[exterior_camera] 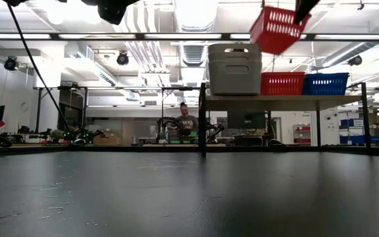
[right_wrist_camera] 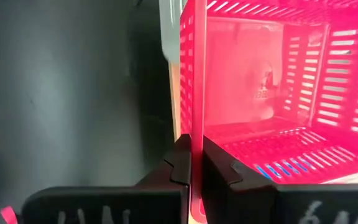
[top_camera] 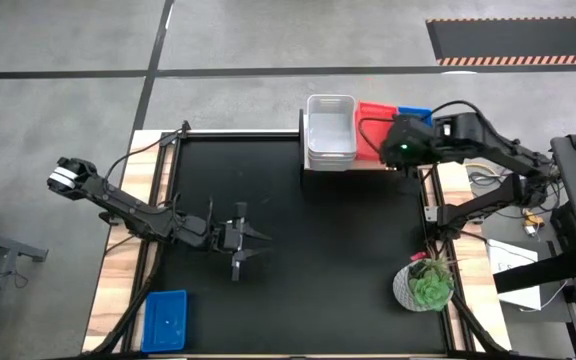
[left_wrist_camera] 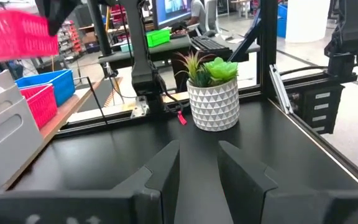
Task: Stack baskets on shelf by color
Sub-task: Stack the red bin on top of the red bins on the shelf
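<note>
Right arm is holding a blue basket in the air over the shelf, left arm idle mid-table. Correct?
Not quite: the basket is red, not blue. The low view shows the red basket tilted in the air above the shelf, and the right wrist view shows the right gripper with its jaws shut on that basket's wall. The left gripper does sit idle mid-table, jaws open.

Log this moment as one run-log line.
right gripper: shut on red basket, held tilted above shelf | left gripper: open, idle over table | blue basket: on table

A robotics lab: exposed ceiling ducts, monitor-laden workbenches, other robot arms.
</note>
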